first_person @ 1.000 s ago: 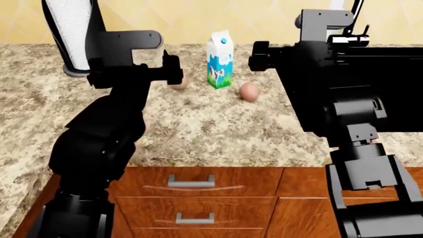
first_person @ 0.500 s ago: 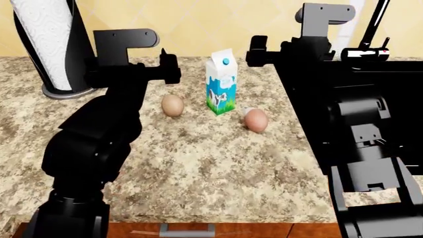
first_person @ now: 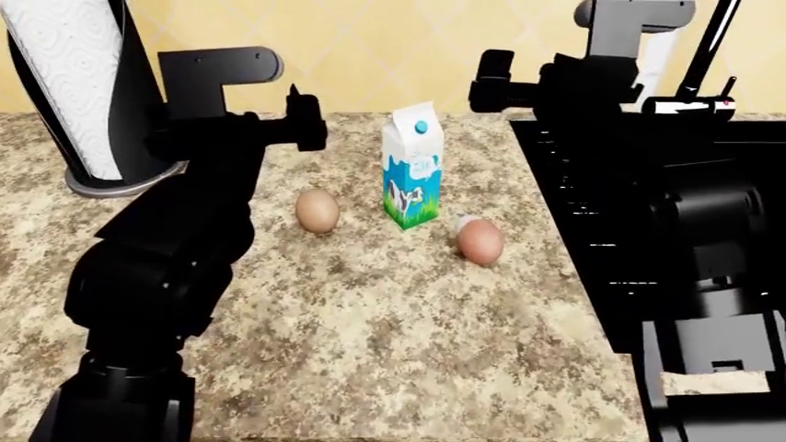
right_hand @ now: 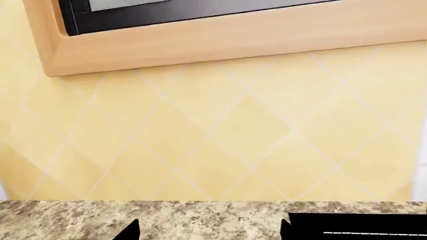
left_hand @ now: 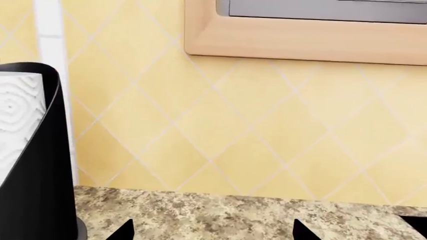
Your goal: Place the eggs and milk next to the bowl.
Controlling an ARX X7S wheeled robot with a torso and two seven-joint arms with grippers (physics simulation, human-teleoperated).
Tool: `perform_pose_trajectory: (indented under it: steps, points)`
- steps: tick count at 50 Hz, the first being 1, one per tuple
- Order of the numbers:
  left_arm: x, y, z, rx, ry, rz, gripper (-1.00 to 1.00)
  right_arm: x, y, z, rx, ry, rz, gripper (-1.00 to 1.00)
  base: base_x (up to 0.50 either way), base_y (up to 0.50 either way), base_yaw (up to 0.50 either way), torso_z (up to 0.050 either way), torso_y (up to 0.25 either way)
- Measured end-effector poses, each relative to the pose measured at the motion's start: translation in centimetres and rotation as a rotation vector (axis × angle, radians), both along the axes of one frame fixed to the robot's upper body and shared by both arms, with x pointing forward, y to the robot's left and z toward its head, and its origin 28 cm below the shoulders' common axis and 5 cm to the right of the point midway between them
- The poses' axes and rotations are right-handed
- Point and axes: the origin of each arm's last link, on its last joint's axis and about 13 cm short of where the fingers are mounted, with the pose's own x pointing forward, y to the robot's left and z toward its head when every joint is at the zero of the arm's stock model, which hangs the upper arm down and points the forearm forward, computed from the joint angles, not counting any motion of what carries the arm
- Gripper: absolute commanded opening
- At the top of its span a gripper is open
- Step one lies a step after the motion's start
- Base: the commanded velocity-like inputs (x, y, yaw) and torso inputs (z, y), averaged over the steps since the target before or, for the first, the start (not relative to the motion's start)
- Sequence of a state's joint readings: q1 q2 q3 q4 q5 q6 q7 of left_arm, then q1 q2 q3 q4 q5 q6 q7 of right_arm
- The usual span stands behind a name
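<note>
The milk (first_person: pixel 411 166) stands upright in the middle of the granite counter. One tan egg (first_person: pixel 317 211) lies just left of it and a pinkish egg (first_person: pixel 480 241) lies to its front right. The bowl is out of view. My left gripper (first_person: pixel 305 118) hovers above the counter, left of the carton and behind the tan egg. In the left wrist view the left gripper (left_hand: pixel 213 235) is open, its tips wide apart over bare counter. My right gripper (first_person: pixel 489 81) hangs right of the carton. It too (right_hand: pixel 210 234) is open and holds nothing.
A paper towel roll (first_person: pixel 74 83) in a black holder stands at the back left. A black sink basin (first_person: pixel 614 203) with a faucet (first_person: pixel 702 55) fills the right side. A yellow tiled wall (left_hand: pixel 267 125) backs the counter (first_person: pixel 368 322).
The head view has shifted: the counter now fills the picture, the drawers below have dropped out of sight, and milk and eggs appear lower and nearer. Both arms have shifted slightly outward.
</note>
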State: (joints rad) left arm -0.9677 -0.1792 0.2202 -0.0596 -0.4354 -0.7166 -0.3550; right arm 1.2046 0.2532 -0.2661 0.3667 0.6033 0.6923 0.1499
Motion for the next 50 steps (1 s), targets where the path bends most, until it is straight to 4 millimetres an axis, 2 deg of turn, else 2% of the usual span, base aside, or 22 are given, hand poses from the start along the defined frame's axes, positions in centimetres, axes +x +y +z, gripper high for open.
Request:
perform_pose_trajectory:
  steps: [10,23,50]
  points:
    - [-0.1,0.1,0.1,-0.006,-0.005,-0.004,1.0,-2.1,-0.2,1.5,-0.04,-0.015,0.092,1.0,0.0,0.0,0.0,0.0,0.0]
    - [-0.1,0.2,0.2,-0.009,-0.006,-0.002,1.0,-4.1,0.9,2.4,-0.088,-0.008,0.288,1.0,0.0,0.0,0.0,0.0,0.0]
    - [-0.1,0.9,-0.1,-0.023,0.004,0.012,1.0,-4.6,2.7,1.9,-0.135,-0.005,0.433,1.0,0.0,0.0,0.0,0.0,0.0]
